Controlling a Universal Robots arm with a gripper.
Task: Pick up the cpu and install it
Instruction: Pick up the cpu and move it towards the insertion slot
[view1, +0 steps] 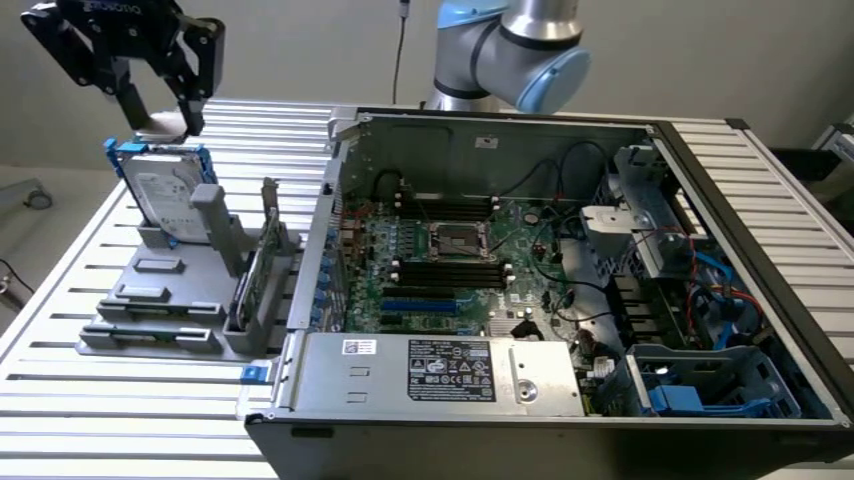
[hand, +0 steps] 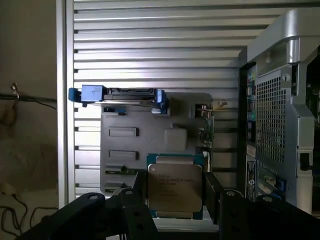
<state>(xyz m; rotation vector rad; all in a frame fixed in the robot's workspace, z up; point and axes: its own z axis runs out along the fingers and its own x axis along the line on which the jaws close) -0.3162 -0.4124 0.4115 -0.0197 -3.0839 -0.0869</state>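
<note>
Over the counter's far corner, at the exterior view's left: the gripper (view1: 163, 118) hangs in the air, clear of everything under it.
Gripper: its two dark fingers are pinching the cpu (hand: 175, 186) by opposite edges.
Cpu: a flat square chip held with its printed silver top toward the wrist camera. It is lifted off the holder and well apart from the socket.
Hard drive (view1: 167, 195): stands upright in its blue frame at the far end of the holder, directly below the gripper and not touched by it.
Holder (view1: 160, 300): a grey tray near the counter's (view1: 54, 300) left edge, with a card standing along its right side. A pale square shows in the wrist view beyond the chip and is the top of the holder's tall grey post.
Computer case (view1: 747, 230): lies open across the counter's middle and right, with the board facing up.
Socket (view1: 461, 240): a dark metal-framed square in the middle of the board. No chip appears to sit in it, and its latch is too small to read.
Done: the pick-up, judging by the firm pinch and the chip being clear of the tray.
Left: the whole installation, since the chip is nowhere near the socket.
</note>
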